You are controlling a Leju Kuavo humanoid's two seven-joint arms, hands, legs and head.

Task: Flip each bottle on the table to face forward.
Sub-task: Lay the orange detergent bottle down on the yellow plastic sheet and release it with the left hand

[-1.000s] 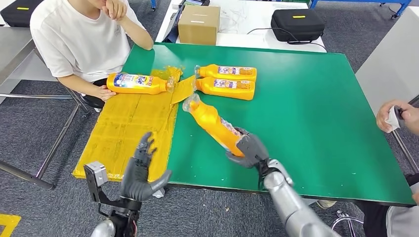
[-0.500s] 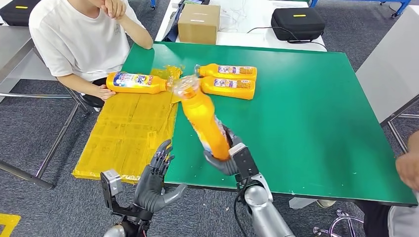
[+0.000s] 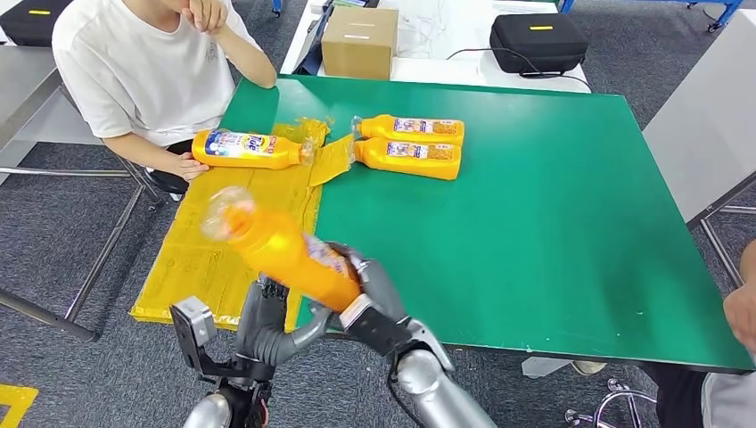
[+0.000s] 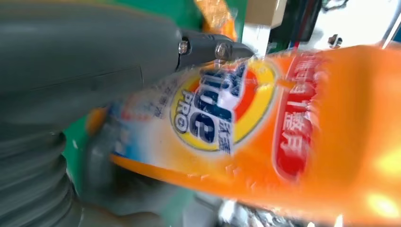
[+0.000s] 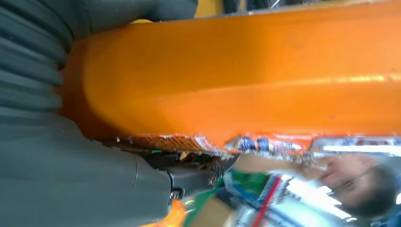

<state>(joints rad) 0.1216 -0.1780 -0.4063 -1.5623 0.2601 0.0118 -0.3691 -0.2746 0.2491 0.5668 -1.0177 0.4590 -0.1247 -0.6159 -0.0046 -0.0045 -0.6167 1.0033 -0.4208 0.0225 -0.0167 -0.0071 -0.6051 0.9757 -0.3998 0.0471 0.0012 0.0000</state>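
Your right hand is clamped around the base of an orange bottle, carrying it in the air above the near-left corner of the green table, cap end tilted up toward the yellow mat. Your left hand sits just under the bottle, palm up. In the head view you cannot tell whether it grips or merely cups. The left wrist view puts a dark finger against the label edge, so it touches at least, though whether it is closed remains uncertain.

Judge the bottle as stiff plastic with a smooth, glossy skin, likely slippery, and if it is full, heavy enough to swing when held by one end. Take hold around the broad middle of the body, on the label, not at the narrow neck, and keep the second hand beneath during the turn.

The left wrist view gives you the printed front label facing that camera. The right wrist view gives you the plain orange back and a strip of label edge, which the head view blurs away. The head view alone places the rest: two bottles lying side by side further up the table, a third bottle on the mat by a seated person's hand.
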